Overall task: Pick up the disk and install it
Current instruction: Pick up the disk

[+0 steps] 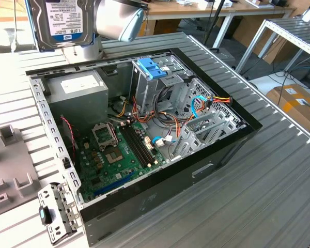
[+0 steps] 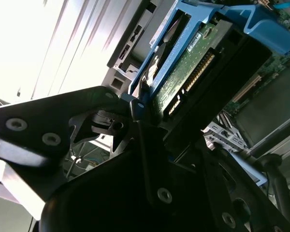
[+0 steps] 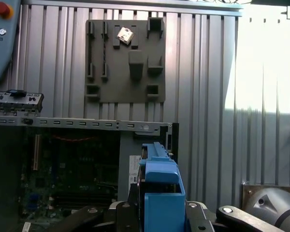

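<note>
The disk (image 1: 62, 23) hangs high above the far left corner of the open computer case (image 1: 160, 201), its white-and-blue label facing the exterior camera. In the second wrist view its green circuit board (image 2: 186, 67) and blue side rail (image 2: 157, 58) sit between the black fingers (image 2: 142, 121) of my gripper (image 2: 183, 89), which is shut on it. The first wrist view looks down along the blue rail (image 3: 160, 191) held in the gripper (image 3: 159, 215), with the case's motherboard (image 3: 72, 169) below.
Inside the case are a grey power-supply box (image 1: 75, 90), a metal drive cage topped by a light-blue bracket (image 1: 151, 67), loose cables (image 1: 206, 101) and the motherboard (image 1: 119, 152). A grey fixture plate (image 3: 125, 60) and a metal front bracket (image 1: 54, 212) lie on the ribbed table beside the case.
</note>
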Robot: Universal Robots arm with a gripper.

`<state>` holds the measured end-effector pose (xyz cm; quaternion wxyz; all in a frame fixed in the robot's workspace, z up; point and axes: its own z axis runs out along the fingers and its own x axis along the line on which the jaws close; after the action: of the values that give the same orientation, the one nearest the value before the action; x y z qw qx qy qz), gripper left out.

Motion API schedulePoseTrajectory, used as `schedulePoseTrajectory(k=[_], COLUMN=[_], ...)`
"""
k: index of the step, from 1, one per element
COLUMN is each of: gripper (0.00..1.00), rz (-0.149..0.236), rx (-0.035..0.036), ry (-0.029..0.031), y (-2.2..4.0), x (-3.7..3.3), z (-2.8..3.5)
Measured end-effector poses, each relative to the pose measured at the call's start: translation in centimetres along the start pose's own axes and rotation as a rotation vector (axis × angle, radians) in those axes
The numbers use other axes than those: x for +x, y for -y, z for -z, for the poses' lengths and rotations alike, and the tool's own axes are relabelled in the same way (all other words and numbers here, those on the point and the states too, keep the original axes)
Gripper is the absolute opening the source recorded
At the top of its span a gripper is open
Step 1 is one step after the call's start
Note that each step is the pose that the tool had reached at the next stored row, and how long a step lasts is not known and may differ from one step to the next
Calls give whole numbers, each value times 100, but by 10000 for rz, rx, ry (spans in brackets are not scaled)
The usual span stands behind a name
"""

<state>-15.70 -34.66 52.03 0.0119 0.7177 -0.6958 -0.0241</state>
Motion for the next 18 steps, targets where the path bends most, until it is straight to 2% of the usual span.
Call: schedulePoseTrajectory(k=[18], gripper=[36], rz=[0], rx=[2], ry=[2], y=[101], x=[66], z=[3])
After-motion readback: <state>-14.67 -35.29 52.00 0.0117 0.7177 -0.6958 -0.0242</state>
